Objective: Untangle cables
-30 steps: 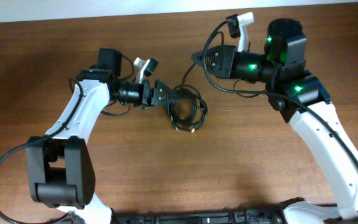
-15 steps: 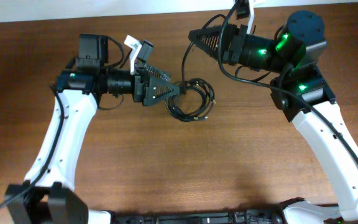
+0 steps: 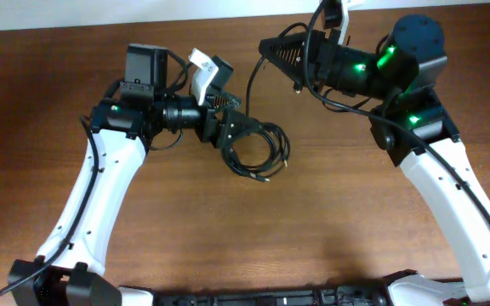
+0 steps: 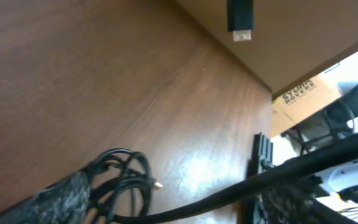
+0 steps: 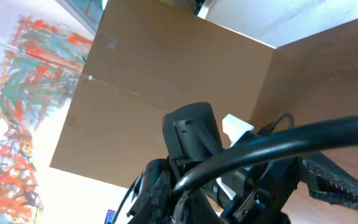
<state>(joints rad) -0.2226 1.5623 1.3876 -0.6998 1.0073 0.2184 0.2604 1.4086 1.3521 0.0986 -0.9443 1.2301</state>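
On the overhead view, logged the brown wooden counter (image 3: 330,221) filling the frame, its near edge cut off by dark hardware. Found the left arm (image 3: 100,195) reaching in from lower left and the right arm (image 3: 458,195) from lower right, green lights on its upper joints.

Read the left claw (image 3: 238,129) as spread. In its wrist view, noted one textured finger (image 4: 58,198) low left and the other far across at low right, both cropped by the frame edge. Read the right claw (image 3: 266,49) as pinched to a point over the far part of the counter, gripping one thin strand; cannot resolve the contact itself.

Placed the cables (image 3: 258,151) mid-counter as a tight coil of dark loops against the left claw's tip, one strand running up toward the right claw. Cannot separate individual cords in the coil. Found the right wrist view crossed by a thick black cable, the other arm and cardboard still plainly visible.

Spotted one plug (image 4: 240,22), black with a silver end, at the top of the left wrist view, its cord cut off.
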